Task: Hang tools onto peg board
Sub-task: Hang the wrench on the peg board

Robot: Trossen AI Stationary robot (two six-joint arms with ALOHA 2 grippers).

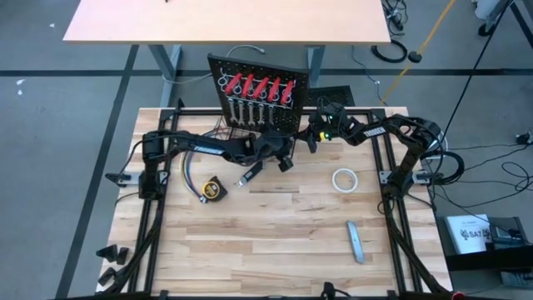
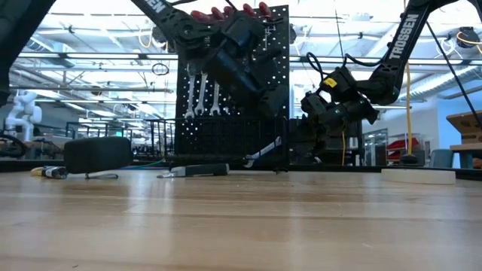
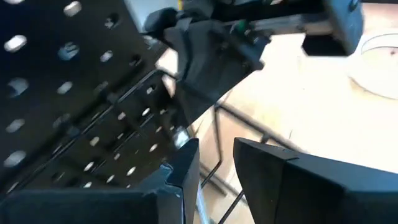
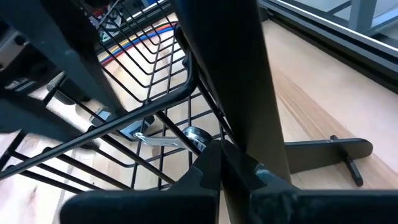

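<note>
**Both arms at the peg board; a silver wrench in the wire basket**

You have the peg board (image 1: 258,96) standing upright at the far edge of the table (image 1: 275,242). Five red-handled tools (image 1: 256,86) sit along its top row, with silver wrenches (image 1: 250,112) hanging below them.

Your left gripper (image 1: 283,158) is at the foot of the board, by the wire basket (image 4: 143,68). Its fingers (image 3: 180,168) stand part-closed with nothing between them; the right wrist view shows a silver wrench (image 4: 165,140) poking through the basket wires at that spot. Note this as no grasp on the wrench.

Your right gripper (image 1: 315,133) is against the board's right edge, its fingers (image 4: 211,168) clenched around the panel's dark edge.

Loose on the table you still have:
- the yellow tape measure (image 1: 214,190), left of centre;
- the black-handled knife (image 1: 250,175), just beside it;
- the white tape roll (image 1: 345,180), right of centre;
- the grey bar (image 1: 356,242), nearer the front, well apart from the board.
</note>
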